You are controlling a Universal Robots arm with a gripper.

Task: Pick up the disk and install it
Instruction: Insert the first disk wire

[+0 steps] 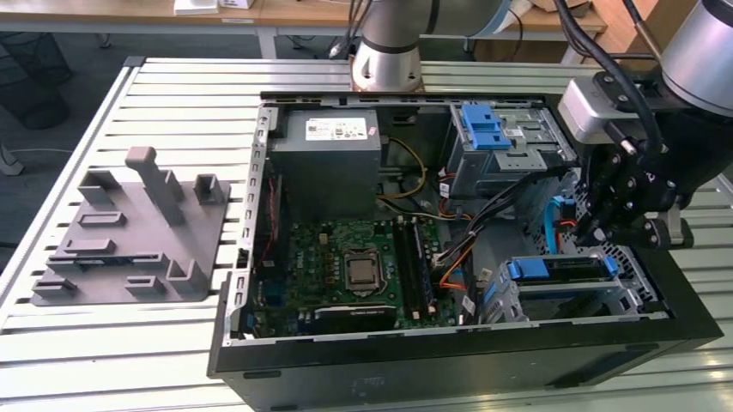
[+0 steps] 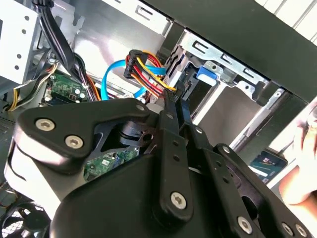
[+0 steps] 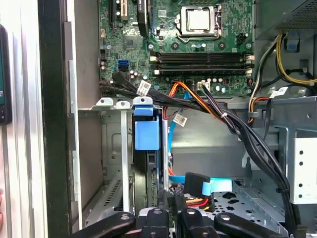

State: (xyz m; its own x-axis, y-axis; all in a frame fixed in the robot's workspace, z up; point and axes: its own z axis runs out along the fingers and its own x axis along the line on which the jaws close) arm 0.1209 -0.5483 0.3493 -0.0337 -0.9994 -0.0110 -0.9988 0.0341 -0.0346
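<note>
One disk (image 1: pixel 557 269) matters here. In the exterior view it stands on edge in the lower bay at the lower right of the frame, inside the open computer case (image 1: pixel 458 365) on the slatted bench (image 1: pixel 115 343). Its long top edge, capped by a blue rail, runs across the frame. My tool (image 1: pixel 598 233) hangs just above it and toward the frame's right, close but, as far as I can see, apart. I judge the disk to be seated in its bay. The power supply (image 1: pixel 326 154) at the upper middle carries a white sticker (image 1: pixel 340 130) whose print I cannot read.

In the second wrist view my tool (image 2: pixel 173 96) is drawn narrow, its fingers nearly together, with nothing I can make out between them. Their tips sit right at the red, yellow and orange power leads (image 2: pixel 146 67), beside a blue data cable (image 2: pixel 111 82). The disk (image 2: pixel 205 74), shown by its blue rail, lies just past them.

In the first wrist view the disk (image 3: pixel 147 134) shows edge-on, its long axis leading from the blue tab straight toward my tool (image 3: pixel 171 213). The motherboard (image 3: pixel 198 49) lies beyond. I can read no writing here.
</note>
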